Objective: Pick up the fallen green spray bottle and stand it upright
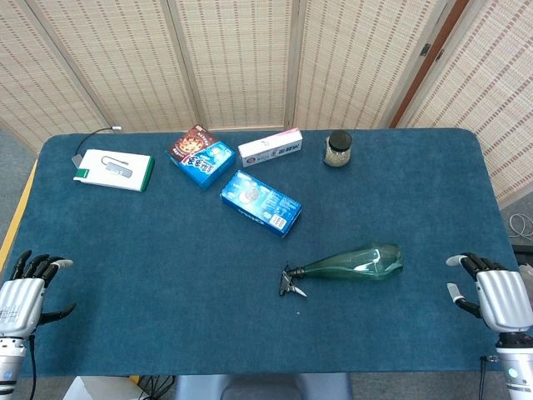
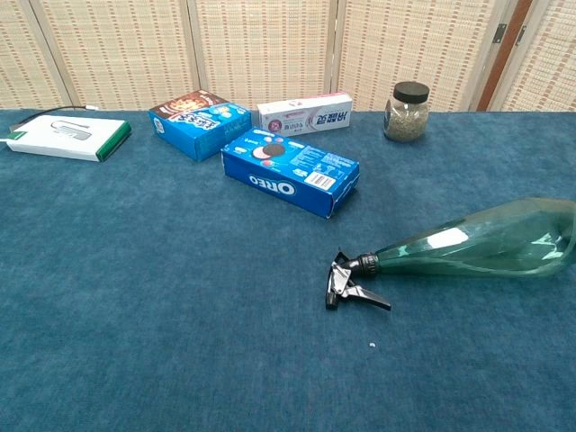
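Green spray bottle point(image 1: 354, 263) lies on its side on the blue table point(image 1: 166, 275), at about four o'clock from the table's middle in the head view. Its black trigger head point(image 1: 291, 282) points toward nine o'clock and its wide base toward three o'clock. In the chest view the bottle point(image 2: 477, 245) reaches to the right border of the picture, and a small white speck point(image 2: 372, 344) lies on the cloth just below the trigger.

No hand touches the bottle. The left hand point(image 1: 29, 292) is at the near left corner, about eight o'clock, with fingers apart and holding nothing. The right hand point(image 1: 493, 293) is at the near right edge, about four o'clock, beyond the bottle's base and apart from it; its fingers are also spread and hold nothing.

At the far side, around twelve o'clock, stand a small jar with a black lid point(image 1: 337, 149) and a white toothpaste box point(image 1: 270, 147). A blue Oreo box point(image 1: 261, 202) lies nearer the middle, and another blue snack box point(image 1: 200, 156) is at eleven o'clock. A white and green flat box point(image 1: 114, 169) with a grey device on it lies at ten o'clock.
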`<state>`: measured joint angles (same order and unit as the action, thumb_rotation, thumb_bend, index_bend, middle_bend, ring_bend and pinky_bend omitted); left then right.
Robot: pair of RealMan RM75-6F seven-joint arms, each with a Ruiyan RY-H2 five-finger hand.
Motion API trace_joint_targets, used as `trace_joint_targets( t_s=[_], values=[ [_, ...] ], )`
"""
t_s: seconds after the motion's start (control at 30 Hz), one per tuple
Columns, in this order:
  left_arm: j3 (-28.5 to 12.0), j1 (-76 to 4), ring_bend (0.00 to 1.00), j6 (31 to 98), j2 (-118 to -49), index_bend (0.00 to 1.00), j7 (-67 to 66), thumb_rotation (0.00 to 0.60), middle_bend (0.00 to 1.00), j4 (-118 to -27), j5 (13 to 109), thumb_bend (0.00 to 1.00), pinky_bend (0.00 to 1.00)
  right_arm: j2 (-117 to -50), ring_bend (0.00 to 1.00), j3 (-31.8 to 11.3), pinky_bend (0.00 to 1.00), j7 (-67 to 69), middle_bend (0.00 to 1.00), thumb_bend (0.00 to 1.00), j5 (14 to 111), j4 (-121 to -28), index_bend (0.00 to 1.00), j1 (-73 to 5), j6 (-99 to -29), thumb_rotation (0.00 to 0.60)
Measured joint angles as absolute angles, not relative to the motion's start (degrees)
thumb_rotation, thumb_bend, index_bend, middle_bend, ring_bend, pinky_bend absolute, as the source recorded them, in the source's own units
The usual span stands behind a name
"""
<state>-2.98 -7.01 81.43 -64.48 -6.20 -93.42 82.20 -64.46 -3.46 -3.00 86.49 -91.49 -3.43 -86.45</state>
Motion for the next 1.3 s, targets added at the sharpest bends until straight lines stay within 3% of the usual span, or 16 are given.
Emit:
trace_joint_targets(
  t_s=[0.2,0.43,0.53,0.6,0.7,0.87,1.3],
  values=[
    [-3.2,-7.0,0.23,82.2,-66.0,0.35,-9.1,0.6,0.27,-92.0,82.0,0.0,0.18,-64.8,0.47,-3.6,0.57,-2.9,0.42,0.26,86.4,-91.1,0.42,-3.8,-85.8,0.6],
    [-3.1,-6.9,0.25,81.1,-65.8,0.4,-9.8,0.6,0.29,-92.6,80.3,0.0,0.2,-63.7,0.44,-4.3,0.56,-1.7,0.41,0.25,87.3,-92.1,0.42,-4.5,-86.0,0.6],
    [-2.7,-6.9,0.27,80.6,-65.8,0.42,-10.2,0.6,0.29,-92.8,80.1,0.0,0.21,-63.1,0.37,-4.3,0.48,-2.1,0.36,0.18,88.1,-92.7,0.4,-5.2,-85.4,0.6],
    [-2.4,-6.7,0.27,80.7,-65.8,0.44,-10.3,0.6,0.3,-92.9,80.2,0.0,0.21,-62.7,0.29,-4.3,0.41,-2.9,0.3,0.08,88.5,-93.1,0.36,-5.8,-84.7,0.6],
    [-2.2,-6.3,0.28,80.8,-65.8,0.45,-10.0,0.6,0.31,-92.7,80.1,0.0,0.22,-61.9,0.22,-4.2,0.35,-4.3,0.22,0.0,88.8,-94.2,0.28,-6.8,-82.8,0.6],
    [-1.9,-5.9,0.28,81.0,-65.6,0.46,-9.3,0.6,0.32,-92.4,80.2,0.0,0.22,-60.0,0.17,-4.1,0.33,-7.8,0.16,0.0,88.3,-97.5,0.18,-9.6,-77.3,0.6],
    [-1.7,-5.7,0.32,80.8,-65.8,0.49,-7.6,0.6,0.35,-91.2,80.3,0.0,0.29,-58.7,0.14,-6.1,0.28,-18.0,0.14,0.0,84.9,-103.9,0.16,-19.9,-63.9,0.6]
  ],
)
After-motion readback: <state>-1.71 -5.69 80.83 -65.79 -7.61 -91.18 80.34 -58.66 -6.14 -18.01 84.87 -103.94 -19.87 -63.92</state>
